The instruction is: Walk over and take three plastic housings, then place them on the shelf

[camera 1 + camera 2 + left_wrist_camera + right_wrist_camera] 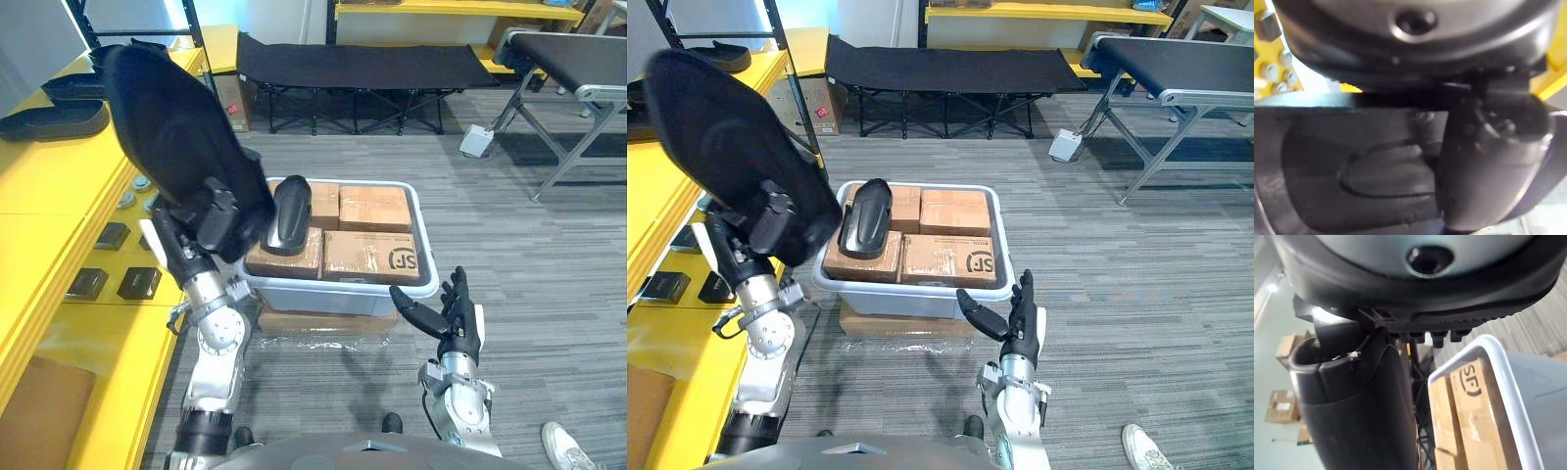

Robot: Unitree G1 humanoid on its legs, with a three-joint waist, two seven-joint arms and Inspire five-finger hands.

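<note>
The left hand (217,227) is clamped on the lower edge of a black plastic housing (162,122) held up over the yellow shelf's (49,186) front edge, its hollow inside with an oval recess seen from the left wrist, while a second housing (291,213) lies on cartons (372,208) in the white bin (323,294) and the right hand (456,318) is spread empty nearby.

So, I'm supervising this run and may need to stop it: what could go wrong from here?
1. The left hand grips the large black housing at one edge only, with most of it rising past the hand; it could twist or slip out.
2. On the yellow shelf beside it lie small dark parts; the housing may knock them when set down.
3. The right hand hangs open by the bin, not placed to steady the load.
</note>
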